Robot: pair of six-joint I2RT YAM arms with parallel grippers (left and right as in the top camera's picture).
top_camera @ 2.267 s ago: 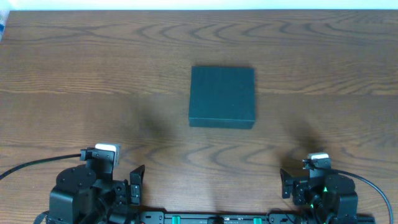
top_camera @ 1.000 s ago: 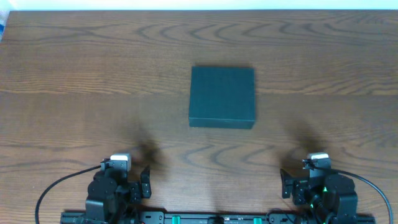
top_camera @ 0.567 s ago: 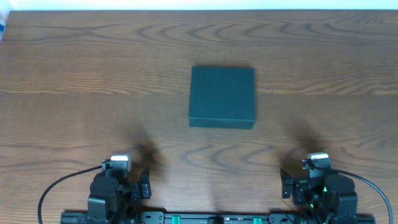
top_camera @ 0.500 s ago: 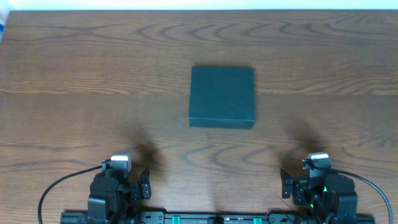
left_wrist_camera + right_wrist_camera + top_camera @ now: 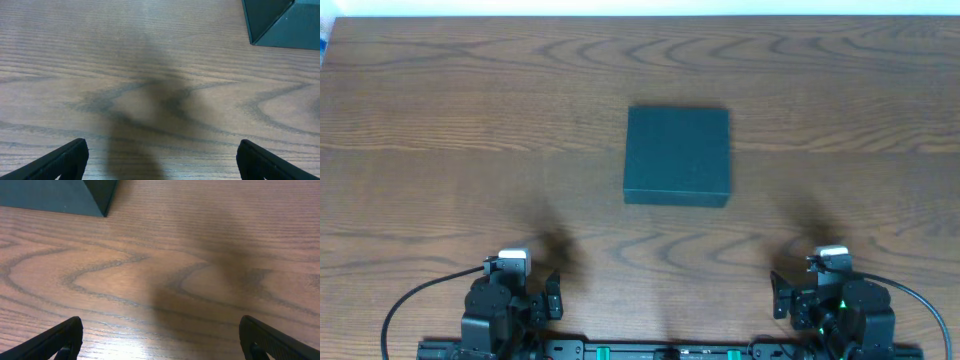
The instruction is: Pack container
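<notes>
overhead: container (image 5: 677,155) lies lid-down at the middle of the table (image 5: 440,120), well apart from left gripper (image 5: 161,159) and right gripper (image 5: 160,336), both spread wide, empty; likely light, stiff cardboard, so take the lid edge.

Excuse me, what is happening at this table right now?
Nothing is being handled at this moment. The box sits closed, lid down, near the middle of the table. Both arms are folded at the near edge, well apart from it. The left claw and the right claw are open and empty, with only bare wood between their fingers. No items to pack are in view.
</notes>
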